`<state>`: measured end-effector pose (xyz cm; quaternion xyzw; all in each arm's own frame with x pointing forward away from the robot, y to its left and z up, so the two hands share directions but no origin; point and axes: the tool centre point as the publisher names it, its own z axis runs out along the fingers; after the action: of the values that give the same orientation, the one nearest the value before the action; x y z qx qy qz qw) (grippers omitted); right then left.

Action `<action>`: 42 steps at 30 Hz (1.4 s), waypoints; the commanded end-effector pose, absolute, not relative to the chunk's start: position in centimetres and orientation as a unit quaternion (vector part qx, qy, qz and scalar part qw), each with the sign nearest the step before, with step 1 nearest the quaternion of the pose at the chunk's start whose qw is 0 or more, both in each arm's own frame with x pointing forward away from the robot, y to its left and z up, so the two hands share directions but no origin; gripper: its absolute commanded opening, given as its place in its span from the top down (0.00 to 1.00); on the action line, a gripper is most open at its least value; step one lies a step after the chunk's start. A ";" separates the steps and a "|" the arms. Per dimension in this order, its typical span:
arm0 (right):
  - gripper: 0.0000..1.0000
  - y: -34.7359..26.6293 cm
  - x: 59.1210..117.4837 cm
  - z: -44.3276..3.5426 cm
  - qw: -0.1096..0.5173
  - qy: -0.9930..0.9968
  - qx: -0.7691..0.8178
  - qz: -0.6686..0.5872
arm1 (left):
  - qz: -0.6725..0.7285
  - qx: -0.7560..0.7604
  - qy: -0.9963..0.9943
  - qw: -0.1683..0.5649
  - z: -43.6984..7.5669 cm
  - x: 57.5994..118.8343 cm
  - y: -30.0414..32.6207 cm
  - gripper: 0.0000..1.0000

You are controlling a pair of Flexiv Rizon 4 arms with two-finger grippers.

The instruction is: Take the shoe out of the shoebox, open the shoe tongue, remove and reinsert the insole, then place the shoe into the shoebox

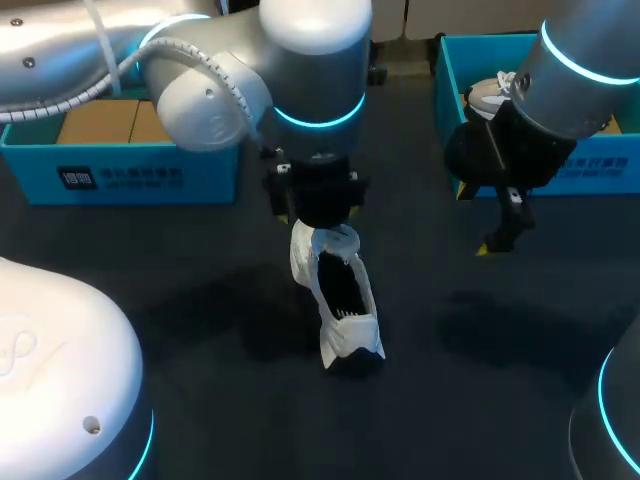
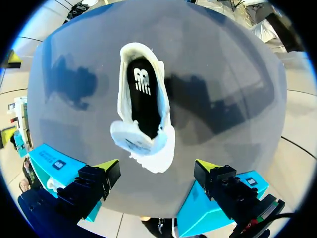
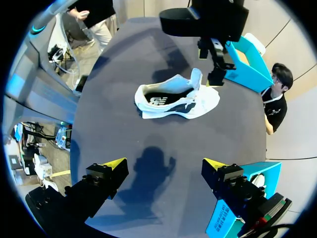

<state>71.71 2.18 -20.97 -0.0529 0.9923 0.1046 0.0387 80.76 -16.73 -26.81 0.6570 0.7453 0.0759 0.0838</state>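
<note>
A white shoe point(image 1: 338, 290) lies on the dark table near the middle, its mouth wide and a black insole point(image 2: 143, 94) showing inside. Its tongue is spread over the toe end, which lies under my left gripper point(image 1: 315, 210). In the left wrist view the shoe point(image 2: 143, 119) sits just ahead of my open left gripper point(image 2: 157, 168), with no contact. My right gripper point(image 1: 474, 221) hangs open above the table to the shoe's right. From the right wrist the shoe point(image 3: 173, 99) is well ahead of the open right gripper point(image 3: 166, 166), which holds nothing.
A blue shoebox point(image 1: 120, 165) stands at the back left. A second blue box point(image 1: 600, 170) at the back right holds another shoe point(image 1: 490, 95) and sits behind my right arm. My left arm's bulk point(image 1: 250, 70) overhangs the back middle.
</note>
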 end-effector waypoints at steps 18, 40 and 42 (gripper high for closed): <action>0.00 2.3 71.8 -21.1 0.039 0.992 -0.053 0.104 | 0.048 0.684 0.726 0.045 -31.0 81.6 -18.4 0.58; 0.00 2.3 71.8 -21.1 0.039 0.992 -0.053 0.104 | 0.015 0.681 0.731 0.040 -32.2 76.5 -18.9 0.65; 0.00 2.3 71.8 -21.1 0.039 0.992 -0.053 0.104 | 0.013 0.679 0.733 0.043 -32.4 76.2 -19.1 0.66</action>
<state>71.71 2.18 -20.97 -0.0530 0.9923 0.1048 0.0387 76.43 -19.08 -31.82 0.6796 0.7325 0.0131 0.0374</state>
